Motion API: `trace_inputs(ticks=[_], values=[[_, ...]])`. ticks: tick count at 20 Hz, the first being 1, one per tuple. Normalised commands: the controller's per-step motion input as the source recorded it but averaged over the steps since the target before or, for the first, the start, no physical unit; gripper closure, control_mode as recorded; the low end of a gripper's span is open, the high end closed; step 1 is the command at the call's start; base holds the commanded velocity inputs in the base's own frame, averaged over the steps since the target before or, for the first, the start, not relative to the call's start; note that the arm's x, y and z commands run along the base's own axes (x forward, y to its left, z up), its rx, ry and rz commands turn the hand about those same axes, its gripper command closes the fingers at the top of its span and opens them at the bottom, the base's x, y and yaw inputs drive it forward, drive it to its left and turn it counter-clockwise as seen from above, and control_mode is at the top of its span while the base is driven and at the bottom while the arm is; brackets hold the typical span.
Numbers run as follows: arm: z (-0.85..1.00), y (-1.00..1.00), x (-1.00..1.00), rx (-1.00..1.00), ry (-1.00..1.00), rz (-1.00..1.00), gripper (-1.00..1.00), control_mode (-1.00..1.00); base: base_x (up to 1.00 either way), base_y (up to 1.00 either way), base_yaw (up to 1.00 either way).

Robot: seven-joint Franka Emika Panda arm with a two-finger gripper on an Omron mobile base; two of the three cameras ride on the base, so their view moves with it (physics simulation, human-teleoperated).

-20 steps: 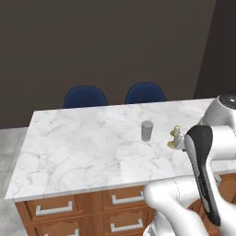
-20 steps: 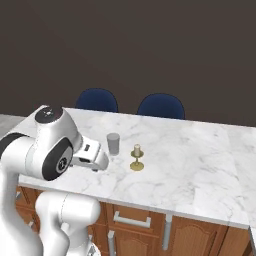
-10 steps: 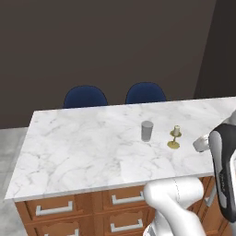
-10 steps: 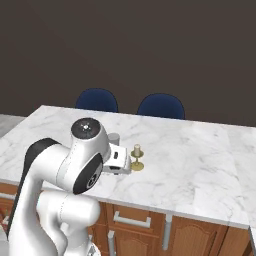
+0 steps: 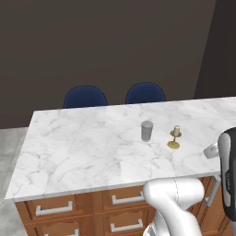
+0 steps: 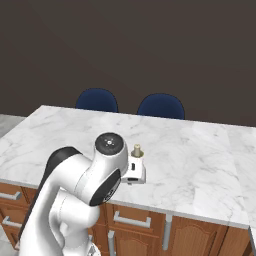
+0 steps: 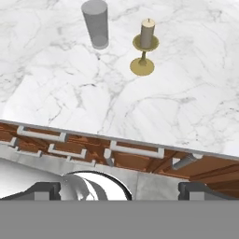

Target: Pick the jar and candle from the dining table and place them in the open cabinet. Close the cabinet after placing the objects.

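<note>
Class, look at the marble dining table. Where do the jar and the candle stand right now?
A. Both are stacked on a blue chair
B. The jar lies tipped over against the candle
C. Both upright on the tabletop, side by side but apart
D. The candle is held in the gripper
C: the jar and candle both stand upright on the dining table with marble showing between them.

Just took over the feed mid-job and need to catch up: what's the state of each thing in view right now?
jar: upright on the dining table, not gripped.
candle: upright in its brass holder beside the jar, unlit, not gripped.
gripper: open, empty, back over the table's near edge.
drawers: all shut.
blue chairs: tucked in at the table's far side.
</note>
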Motion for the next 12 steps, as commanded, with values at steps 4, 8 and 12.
trace_inputs(ticks=[4,8,12], values=[[-0.21,-0.17,0.01,0.0,-0.08,0.02,-1.0,-1.0,0.0,0.0,0.0],[-0.09,-0.35,0.09,0.06,-0.15,0.12,-1.0,-1.0,0.0,0.0,0.0],[0.0,-0.46,0.17,0.1,-0.13,0.16,-1.0,-1.0,0.0,0.0,0.0]])
